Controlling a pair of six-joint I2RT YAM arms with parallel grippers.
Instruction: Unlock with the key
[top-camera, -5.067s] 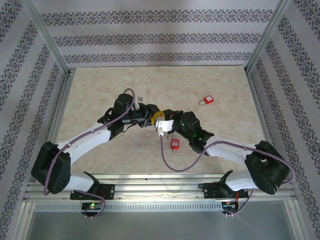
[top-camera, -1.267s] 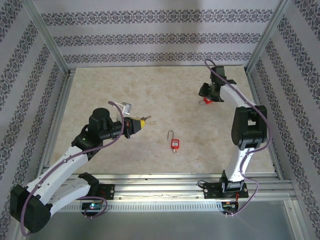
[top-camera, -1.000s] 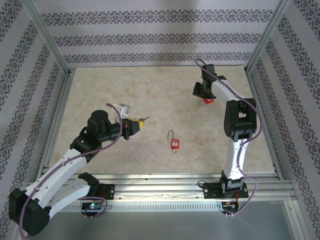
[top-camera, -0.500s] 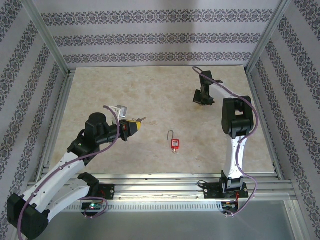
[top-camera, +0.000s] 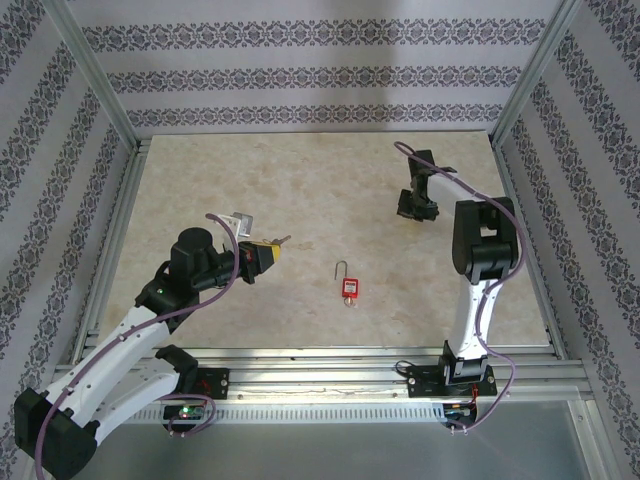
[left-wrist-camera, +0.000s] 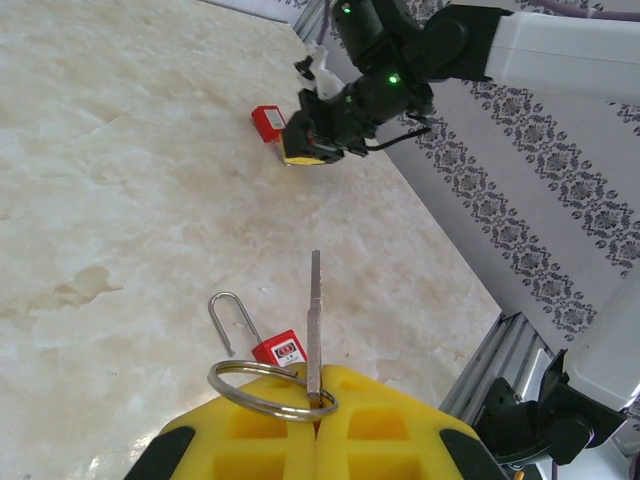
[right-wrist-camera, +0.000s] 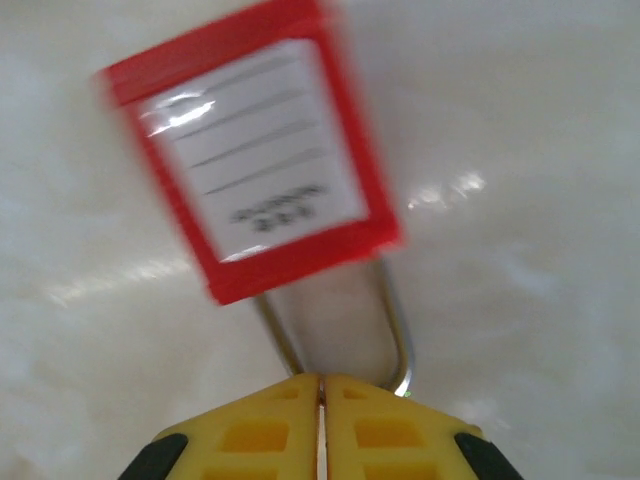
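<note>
Left jaws: closed tight on the key (left-wrist-camera: 314, 320); its blade sticks straight out past the yellow pads (left-wrist-camera: 380, 435), with the key ring (left-wrist-camera: 272, 392) looped at their tips; they hang above the left side of the tabletop (top-camera: 250, 180).
Right jaws: closed, the pads meeting with only a seam between them; as far as the wrist view shows, they pinch the bow of the shackle (right-wrist-camera: 395, 330) of the far padlock (right-wrist-camera: 260, 190).
Far padlock: red, label up, lying toward the far right of the tabletop; both shackle legs run into the body, so it is judged locked; slightly blurred in the wrist view.
Near padlock (top-camera: 349, 287): red, flat in the middle toward the front edge, well apart from both arms; shackle raised out, judged already open.
Step in hand: securing the far padlock by its shackle so the key can meet it.
Next move: probably lifting the padlock and turning its keyhole end toward the left arm; the blade must line up with the keyway before pushing in and twisting; a thin shackle may let the body swing.
</note>
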